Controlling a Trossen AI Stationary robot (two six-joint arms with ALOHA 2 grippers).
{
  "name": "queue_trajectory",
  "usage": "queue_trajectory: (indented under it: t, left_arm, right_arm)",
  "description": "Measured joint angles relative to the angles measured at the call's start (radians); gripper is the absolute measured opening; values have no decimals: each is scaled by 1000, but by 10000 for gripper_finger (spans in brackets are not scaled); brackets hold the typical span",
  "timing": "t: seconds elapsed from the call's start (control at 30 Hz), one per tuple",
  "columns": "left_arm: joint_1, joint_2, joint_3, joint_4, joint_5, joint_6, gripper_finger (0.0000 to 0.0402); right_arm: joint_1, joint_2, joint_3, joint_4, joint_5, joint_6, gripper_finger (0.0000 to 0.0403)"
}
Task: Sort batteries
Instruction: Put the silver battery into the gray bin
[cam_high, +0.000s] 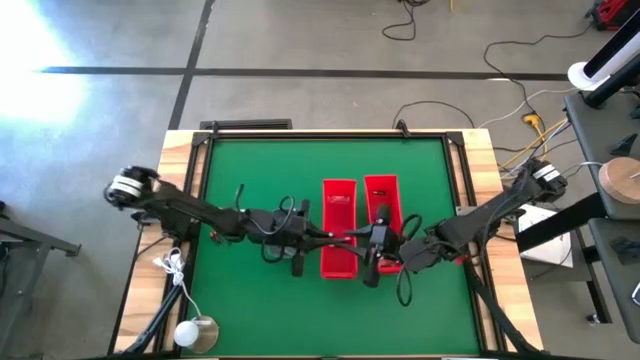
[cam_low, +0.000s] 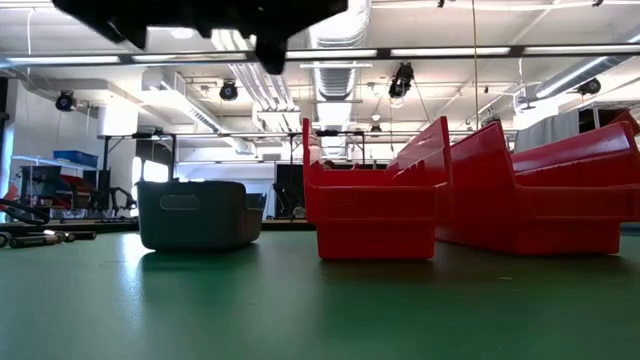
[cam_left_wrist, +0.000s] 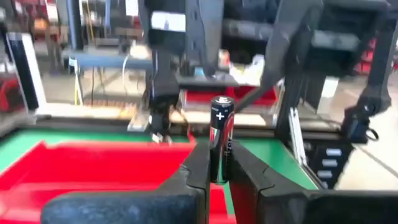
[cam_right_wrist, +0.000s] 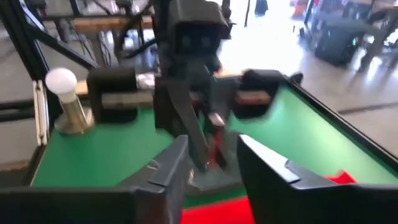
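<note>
**While two arms crowd the bins, one battery rides upright in a narrow grip**

As the left gripper (cam_left_wrist: 219, 163) hovers over the near end of the left red bin (cam_high: 338, 232), its jaws are closed on a single battery (cam_left_wrist: 221, 138), a dark cell held upright with the plus end showing. The right gripper (cam_right_wrist: 211, 163) faces it just above the right red bin (cam_high: 381, 208), jaws parted and holding nothing. A grey tray (cam_low: 193, 213) sits on the green desk (cam_low: 320, 310) beside the bins.

The hold looks slim: only the lower part of the cell sits between the jaws, so a jolt could tip it or let it slide out. With both grippers this close, a careless move could knock them together. Released off-centre, the cell could strike the bin's rim and roll away across the desk.
</note>
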Motion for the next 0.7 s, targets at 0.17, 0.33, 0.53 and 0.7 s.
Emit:
queue_trajectory:
  t: [0.17, 0.33, 0.53, 0.7]
  left_arm:
    - [-12, -173, -2, -476, -62, -94, 15]
    - [16, -245, 31, -939, -88, -248, 16]
    - [22, -164, 100, -1230, -42, -224, 20]
    - [32, -71, 198, -1361, -40, -147, 22]
  right_arm:
    - [4, -69, 128, -407, -36, 163, 173]
    - [17, -92, 176, -648, -54, 278, 188]
    - [17, -70, 166, -654, -52, 290, 182]
    - [17, -45, 165, -656, -63, 331, 173]
